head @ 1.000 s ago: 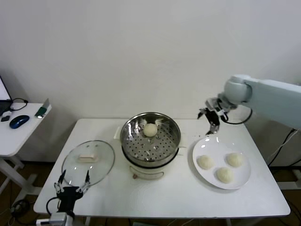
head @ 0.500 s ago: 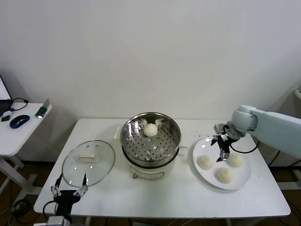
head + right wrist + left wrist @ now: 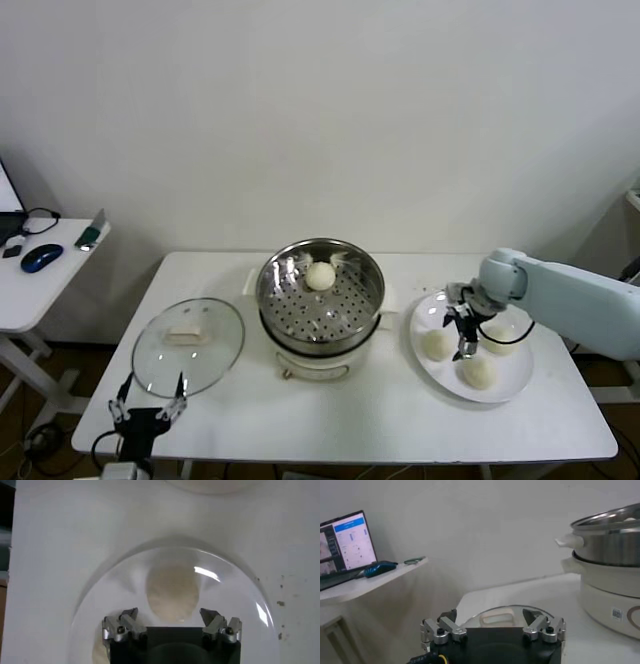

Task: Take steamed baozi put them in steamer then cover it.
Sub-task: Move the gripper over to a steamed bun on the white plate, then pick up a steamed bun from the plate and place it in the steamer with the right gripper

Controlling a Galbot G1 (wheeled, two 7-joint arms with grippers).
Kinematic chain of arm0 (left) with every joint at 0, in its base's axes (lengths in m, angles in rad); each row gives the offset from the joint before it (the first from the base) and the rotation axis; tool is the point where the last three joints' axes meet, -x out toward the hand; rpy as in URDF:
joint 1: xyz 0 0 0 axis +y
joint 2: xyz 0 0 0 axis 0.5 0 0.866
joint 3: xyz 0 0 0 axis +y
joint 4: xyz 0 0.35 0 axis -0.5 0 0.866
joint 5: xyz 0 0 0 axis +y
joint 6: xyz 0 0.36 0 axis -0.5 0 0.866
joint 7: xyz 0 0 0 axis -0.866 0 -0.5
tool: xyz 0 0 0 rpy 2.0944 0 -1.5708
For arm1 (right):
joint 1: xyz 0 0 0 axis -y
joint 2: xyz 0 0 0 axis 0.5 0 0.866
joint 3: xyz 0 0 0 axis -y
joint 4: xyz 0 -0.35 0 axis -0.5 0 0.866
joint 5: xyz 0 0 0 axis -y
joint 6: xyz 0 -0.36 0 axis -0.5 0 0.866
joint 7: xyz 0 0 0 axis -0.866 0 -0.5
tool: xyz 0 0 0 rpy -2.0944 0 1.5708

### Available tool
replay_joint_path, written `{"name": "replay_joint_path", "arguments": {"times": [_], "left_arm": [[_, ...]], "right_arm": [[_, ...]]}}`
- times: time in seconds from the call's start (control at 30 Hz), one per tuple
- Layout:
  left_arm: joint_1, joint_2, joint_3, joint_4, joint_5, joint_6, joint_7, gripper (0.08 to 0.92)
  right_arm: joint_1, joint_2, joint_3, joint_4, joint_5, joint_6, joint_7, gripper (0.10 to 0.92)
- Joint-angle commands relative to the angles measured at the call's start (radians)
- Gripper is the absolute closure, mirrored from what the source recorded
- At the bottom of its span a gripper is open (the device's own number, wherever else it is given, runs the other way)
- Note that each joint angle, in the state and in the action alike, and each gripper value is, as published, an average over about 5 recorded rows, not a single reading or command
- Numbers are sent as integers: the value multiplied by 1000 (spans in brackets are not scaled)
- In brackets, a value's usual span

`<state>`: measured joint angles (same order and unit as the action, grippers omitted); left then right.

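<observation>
right gripper (image 3: pixel 463 334) hangs over the white plate (image 3: pixel 510 385), fingers spread wide above a baozi (image 3: pixel 172 592). one bun (image 3: pixel 320 275) sits in the steamer (image 3: pixel 320 300). left gripper (image 3: pixel 148 412), released, is parked near the cover (image 3: pixel 188 345).

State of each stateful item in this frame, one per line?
Shiny steel steamer pot: uncovered, one cream-white baozi inside.
Clear glass lid: flat on the table, beside the pot.
White plate: holds three buns.
Right gripper: open, over the plate.
Left gripper: open, idle at the table's near edge.
</observation>
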<state>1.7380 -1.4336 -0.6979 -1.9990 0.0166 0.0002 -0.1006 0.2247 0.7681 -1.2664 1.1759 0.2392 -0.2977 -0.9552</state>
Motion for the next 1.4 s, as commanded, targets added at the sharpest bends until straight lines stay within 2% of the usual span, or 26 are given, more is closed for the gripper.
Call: {"name": "replay_joint_path", "arguments": {"times": [0.03,0.33,0.83,1.1,1.27,1.4], "left_arm": [[0,-1,1,3,4,-1,1,177],[-3,-2,0,7,6,-2,3,177],[-6,-1,3,12,5,-1,2,177],[-2,3,9,9,6,-1,2,177],[-7,-1,25,16,11,-2,3,177],[-12,-7,42,17,15,-5,5,177]], "right_arm": [[-49,52,37,-58,-27,2,-3,203],[-60,84,44,-93,-31,9,-8,206],[17,56,1,-81,36,22,-27,339],[387,78,-255,-92,274,71,-56,356],[638,174,-452,-112,477,85,-66,356],[736,266,-496,-120,631,69,-62,355]]}}
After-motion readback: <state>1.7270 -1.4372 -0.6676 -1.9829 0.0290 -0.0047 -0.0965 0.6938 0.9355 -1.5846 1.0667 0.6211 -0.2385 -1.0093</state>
